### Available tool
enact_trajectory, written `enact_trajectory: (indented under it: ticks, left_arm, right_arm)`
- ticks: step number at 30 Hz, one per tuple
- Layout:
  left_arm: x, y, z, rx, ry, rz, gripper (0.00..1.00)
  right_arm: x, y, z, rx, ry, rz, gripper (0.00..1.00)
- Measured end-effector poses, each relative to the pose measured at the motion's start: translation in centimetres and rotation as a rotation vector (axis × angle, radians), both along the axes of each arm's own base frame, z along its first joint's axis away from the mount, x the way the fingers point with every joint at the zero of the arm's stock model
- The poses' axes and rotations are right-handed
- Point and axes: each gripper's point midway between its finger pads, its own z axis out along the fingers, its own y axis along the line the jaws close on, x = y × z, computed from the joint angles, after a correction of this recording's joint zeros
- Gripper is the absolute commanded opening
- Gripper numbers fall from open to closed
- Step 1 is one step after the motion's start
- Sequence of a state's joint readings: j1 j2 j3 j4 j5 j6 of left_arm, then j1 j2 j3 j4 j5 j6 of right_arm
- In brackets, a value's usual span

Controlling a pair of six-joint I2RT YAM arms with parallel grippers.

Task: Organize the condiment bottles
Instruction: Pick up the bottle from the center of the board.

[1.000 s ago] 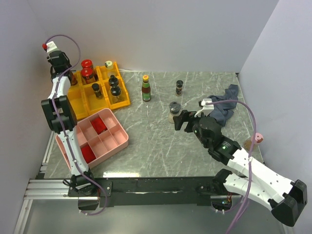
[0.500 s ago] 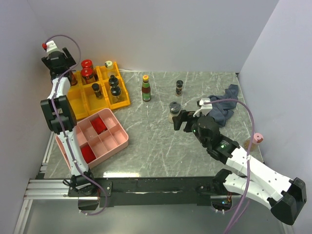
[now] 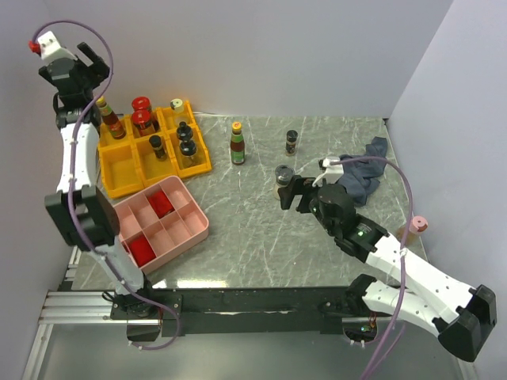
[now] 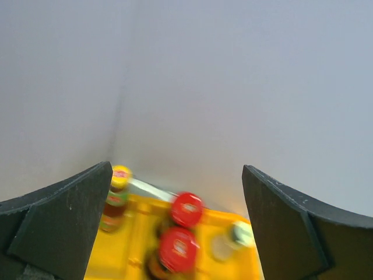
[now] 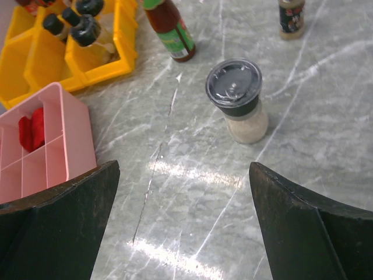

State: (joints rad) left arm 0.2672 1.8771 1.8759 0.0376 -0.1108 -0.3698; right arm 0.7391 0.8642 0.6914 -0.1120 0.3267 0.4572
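Bright, even light from above fills the white-walled table, leaving only short, soft shadows. White glare streaks the polished stone in the right wrist view. In the left wrist view, the red-lidded jars and yellow tray are blurred.

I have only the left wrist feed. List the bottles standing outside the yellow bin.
Observer: I count three in plain sight: a yellow-capped green-labelled bottle, a black-capped spice jar and a pale shaker, all upright and well apart from the yellow bin.
Operator: Report the right gripper.
Observer: The right gripper is open and empty. It faces the pale shaker, which stands just ahead of its fingers, untouched.
Operator: Name anything else near that arm.
Observer: A crumpled blue-grey cloth lies beside it, on the side away from the bin.
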Motion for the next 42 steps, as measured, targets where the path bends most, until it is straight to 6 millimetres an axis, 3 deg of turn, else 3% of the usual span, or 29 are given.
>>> enact_trajectory:
  ticks: [3, 8, 11, 16, 20, 23, 25, 30, 34, 42]
  left_arm:
    - [-2.5, -2.3, 1.9, -0.050, -0.040, -0.051, 1.00]
    - [-5.1, -7.8, 0.8, -0.153, -0.022, -0.166, 1.00]
    - [-5.9, -12.2, -1.9, -0.221, 0.033, -0.279, 0.99]
    - [-8.2, -19.7, -8.3, -0.275, 0.204, -0.443, 0.99]
    - [-11.0, -28.3, -12.3, -0.227, 0.342, -0.616, 0.99]
    - [-12.8, -33.5, -12.8, -0.140, 0.372, -0.727, 0.98]
    - [-13.3, -35.5, -12.3, -0.094, 0.368, -0.767, 0.97]
    - [-11.3, -36.3, -10.9, -0.033, 0.313, -0.749, 0.97]
    - [-9.7, -36.6, -12.2, 0.013, 0.330, -0.711, 0.96]
    - [-7.7, -39.5, -16.0, 0.117, 0.397, -0.710, 0.91]
  right_arm:
    - [0.5, -0.1, 0.2, -0.002, 0.031, -0.040, 1.00]
    - [1.6, -1.0, 0.8, -0.011, 0.084, -0.156, 1.00]
    - [2.2, -1.9, 0.5, -0.033, 0.123, -0.241, 1.00]
    - [2.6, -2.9, -0.7, -0.078, 0.188, -0.342, 1.00]
    - [2.5, -2.9, -1.6, -0.094, 0.218, -0.349, 1.00]
    - [2.3, -2.5, -1.7, -0.097, 0.226, -0.323, 1.00]
    - [2.3, -2.3, -1.6, -0.100, 0.223, -0.304, 1.00]
    - [1.5, -2.5, -1.2, -0.088, 0.178, -0.245, 1.00]
    - [0.4, -2.6, -0.9, -0.059, 0.119, -0.178, 1.00]
    - [0.0, -2.0, 0.7, -0.015, 0.029, -0.103, 1.00]
